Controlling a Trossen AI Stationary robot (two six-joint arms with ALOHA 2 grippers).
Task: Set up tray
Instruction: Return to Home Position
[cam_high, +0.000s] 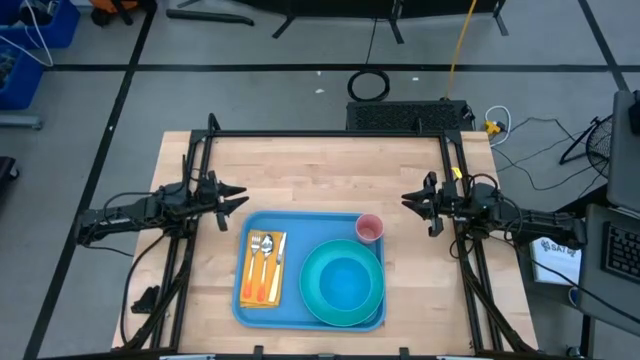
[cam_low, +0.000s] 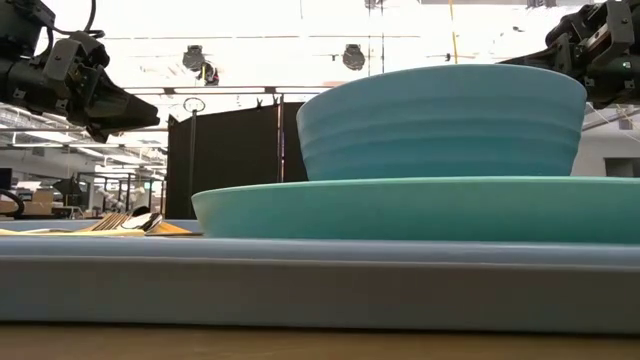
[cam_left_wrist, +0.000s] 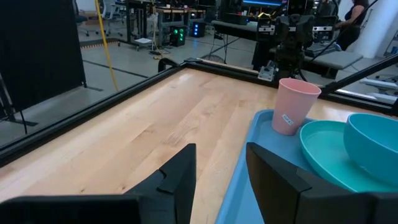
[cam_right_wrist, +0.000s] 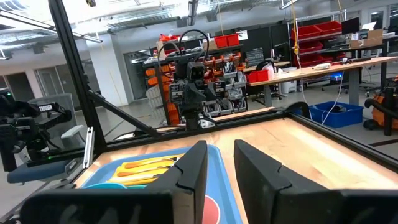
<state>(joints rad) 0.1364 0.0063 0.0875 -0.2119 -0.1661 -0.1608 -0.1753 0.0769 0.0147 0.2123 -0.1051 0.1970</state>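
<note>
Empty, fingers slightly parted, the left hand (cam_high: 241, 198) and right hand (cam_high: 407, 200) hang either side of the tray (cam_high: 300, 224), lying crosswise between them on the tabletop (cam_high: 320, 170), about equally near.

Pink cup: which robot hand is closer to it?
Right. The right gripper hovers just off the tray corner where the pink cup stands; the left gripper is across the tray, farther away.

light: bright, even, from overhead | high view: worktop (cam_high: 330, 170) evenly lit, only faint soft shadows | low view: ceiling (cam_low: 320, 40) glares white at 12 o'clock, tray (cam_low: 300, 285) front wall in shade | right wrist view: strip lights (cam_right_wrist: 15, 5) glow in the room behind
</note>
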